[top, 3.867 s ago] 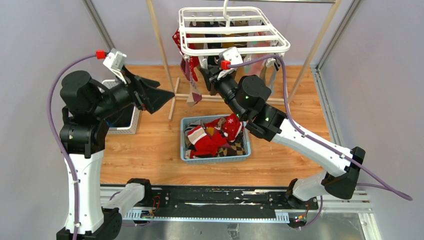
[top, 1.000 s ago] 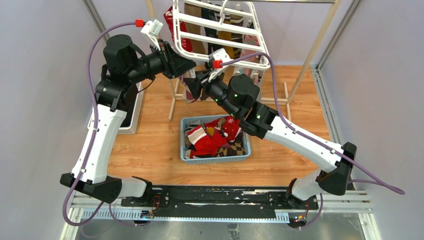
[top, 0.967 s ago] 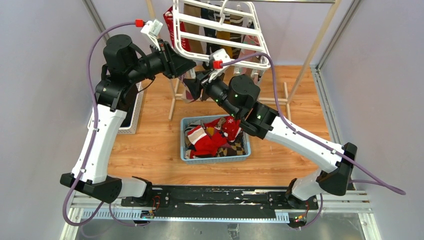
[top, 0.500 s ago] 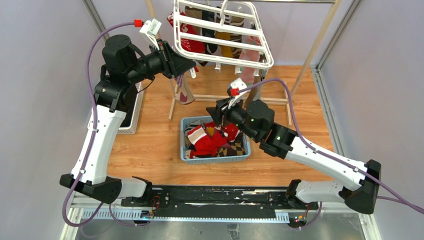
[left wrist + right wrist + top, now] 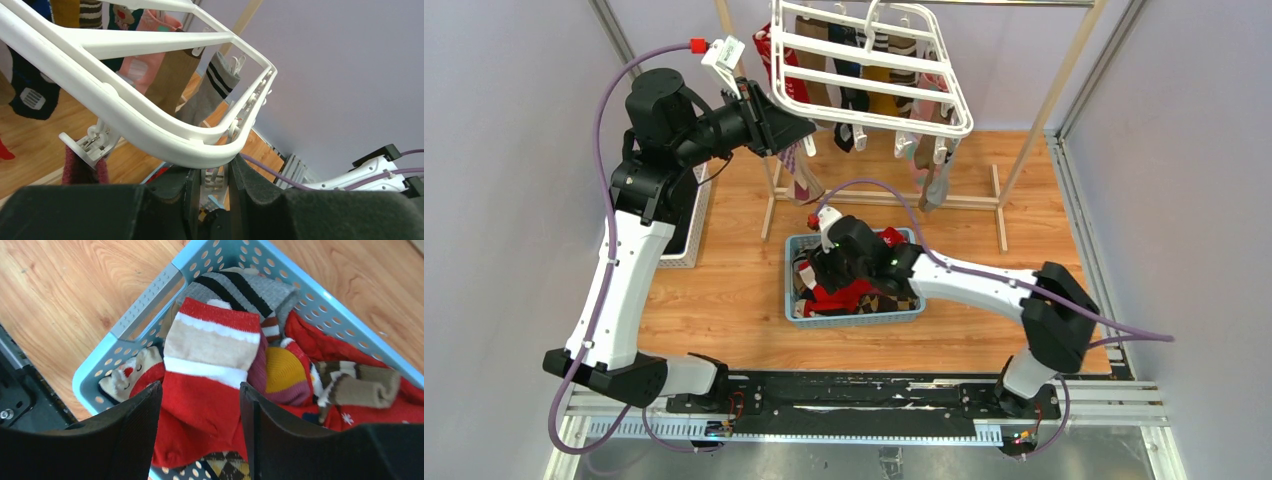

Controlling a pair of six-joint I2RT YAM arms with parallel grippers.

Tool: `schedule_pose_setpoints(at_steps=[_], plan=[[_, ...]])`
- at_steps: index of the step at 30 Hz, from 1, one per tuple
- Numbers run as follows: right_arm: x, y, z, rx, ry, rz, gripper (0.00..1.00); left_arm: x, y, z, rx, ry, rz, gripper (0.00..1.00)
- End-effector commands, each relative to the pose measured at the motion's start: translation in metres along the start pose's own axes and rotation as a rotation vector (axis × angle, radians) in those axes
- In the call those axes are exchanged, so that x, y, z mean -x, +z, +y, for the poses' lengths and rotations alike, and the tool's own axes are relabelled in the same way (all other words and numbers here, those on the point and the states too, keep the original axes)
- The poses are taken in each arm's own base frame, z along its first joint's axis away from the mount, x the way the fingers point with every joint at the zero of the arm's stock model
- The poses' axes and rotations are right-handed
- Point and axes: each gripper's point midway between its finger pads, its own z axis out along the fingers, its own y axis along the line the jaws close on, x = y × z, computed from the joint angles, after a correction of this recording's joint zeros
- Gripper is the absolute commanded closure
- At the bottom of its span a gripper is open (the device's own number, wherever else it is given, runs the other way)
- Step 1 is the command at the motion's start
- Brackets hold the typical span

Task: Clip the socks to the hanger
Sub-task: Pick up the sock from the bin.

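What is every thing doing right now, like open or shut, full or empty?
hanger, tilted, held at its rim.
hung socks, clipped under the hanger.
left gripper, shut on the hanger.
right gripper, open above the red sock.
basket, full of loose socks.

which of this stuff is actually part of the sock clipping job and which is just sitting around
Part of the job: socks; hanger; blue basket holding the socks; left gripper at the hanger's rim; right gripper, open over the basket; wooden rail frame the hanger hangs from.

Just lying about: white bin at the left.
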Motion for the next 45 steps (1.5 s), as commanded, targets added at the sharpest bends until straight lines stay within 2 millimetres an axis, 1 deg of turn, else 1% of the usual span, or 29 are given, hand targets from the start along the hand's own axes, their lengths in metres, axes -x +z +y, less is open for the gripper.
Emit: schedule_pose_setpoints(at_steps=[1, 2, 3, 5, 8, 15, 18, 21, 25, 27, 29, 33, 35, 37, 38, 42, 45], plan=[[-0.009, 0.017, -0.004, -0.003, 0.032, 0.095, 0.42, -0.004, -0.005, -0.006, -0.012, 0.016, 0.029, 0.87], [-0.012, 0.022, -0.002, 0.026, 0.048, 0.107, 0.42, -0.004, -0.005, -0.006, -0.013, 0.018, 0.029, 0.87], [-0.013, 0.026, -0.003, 0.033, 0.065, 0.113, 0.42, -0.004, -0.005, -0.006, -0.013, 0.019, 0.03, 0.88], [-0.017, 0.035, -0.008, 0.037, 0.099, 0.125, 0.43, -0.004, -0.006, -0.007, -0.015, 0.023, 0.032, 0.88], [-0.017, 0.043, -0.018, 0.034, 0.129, 0.121, 0.44, -0.005, -0.006, -0.006, -0.011, 0.024, 0.034, 0.88], [-0.008, 0.04, -0.032, 0.049, 0.173, 0.092, 0.44, -0.007, -0.005, -0.006, -0.018, 0.025, 0.041, 0.88], [-0.003, 0.043, -0.032, 0.092, 0.208, 0.074, 0.44, -0.007, -0.005, -0.006, -0.018, 0.024, 0.042, 0.88], [-0.004, 0.048, -0.025, 0.148, 0.233, 0.074, 0.46, -0.007, -0.005, -0.005, -0.017, 0.025, 0.043, 0.88], [-0.012, 0.054, -0.018, 0.202, 0.264, 0.097, 0.52, -0.007, -0.004, -0.005, -0.017, 0.023, 0.044, 0.88], [-0.007, 0.056, -0.019, 0.212, 0.273, 0.076, 0.54, -0.007, -0.004, -0.005, -0.017, 0.021, 0.045, 0.88], [-0.008, 0.059, -0.022, 0.214, 0.29, 0.083, 0.56, -0.007, -0.004, -0.005, -0.016, 0.021, 0.044, 0.88], [-0.005, 0.061, -0.027, 0.224, 0.312, 0.079, 0.63, -0.008, -0.004, -0.005, -0.018, 0.025, 0.047, 0.88], [-0.001, 0.059, -0.026, 0.237, 0.317, 0.07, 0.76, -0.009, -0.004, -0.005, -0.017, 0.026, 0.049, 0.88], [0.006, 0.054, -0.024, 0.25, 0.316, 0.051, 0.94, -0.008, -0.005, -0.005, -0.016, 0.028, 0.049, 0.88], [0.01, 0.05, -0.024, 0.255, 0.314, 0.035, 1.0, -0.008, -0.005, -0.005, -0.016, 0.029, 0.048, 0.88], [0.031, 0.025, -0.019, 0.28, 0.305, -0.05, 1.0, -0.008, -0.006, -0.005, -0.014, 0.036, 0.046, 0.88], [0.041, 0.003, -0.014, 0.296, 0.3, -0.103, 1.0, -0.009, -0.006, -0.004, -0.011, 0.041, 0.05, 0.88]])
